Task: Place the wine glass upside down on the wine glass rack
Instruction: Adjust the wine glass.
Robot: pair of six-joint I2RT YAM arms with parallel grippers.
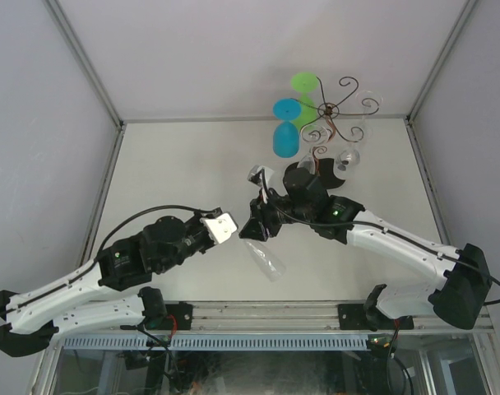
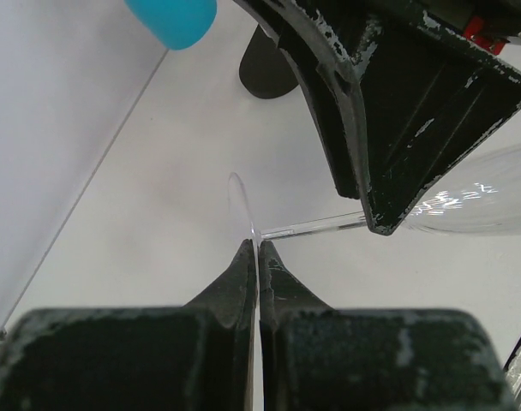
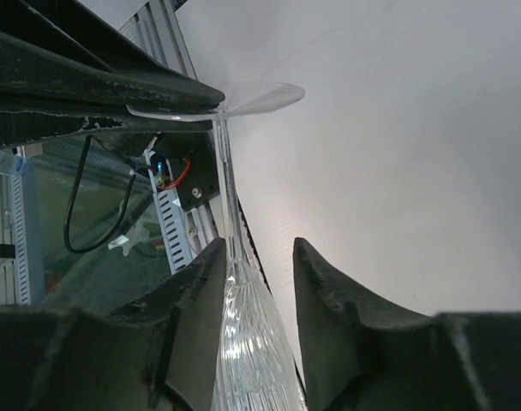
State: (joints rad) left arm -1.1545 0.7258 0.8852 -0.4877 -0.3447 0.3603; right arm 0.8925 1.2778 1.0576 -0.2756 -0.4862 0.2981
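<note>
- The wine glass is clear and is held off the tabletop near its front middle, between the two arms, with its bowl pointing toward the near edge.
- The left tool is clamped tight on the glass's flat foot. In the left wrist view the foot shows edge-on, rising from between the two closed fingertips.
- From that foot the thin stem runs off to the right into the bowl, which lies roughly level in the same view.
- The right tool straddles the glass where the stem widens into the bowl.
- Its jaws are apart. One finger lies close against the glass, while the other finger shows a clear gap to it, so this tool does not grip the glass.
- In the right wrist view the stem leads up from between those fingers to the foot, which is pinched under the dark fingers of the left tool.
- The wine glass rack stands at the far right of the tabletop, well apart from the held glass, with its curled wire arms spreading outward.
- A blue glass and a green glass hang from the rack's left side, and clear glasses hang on its near and right sides.
</note>
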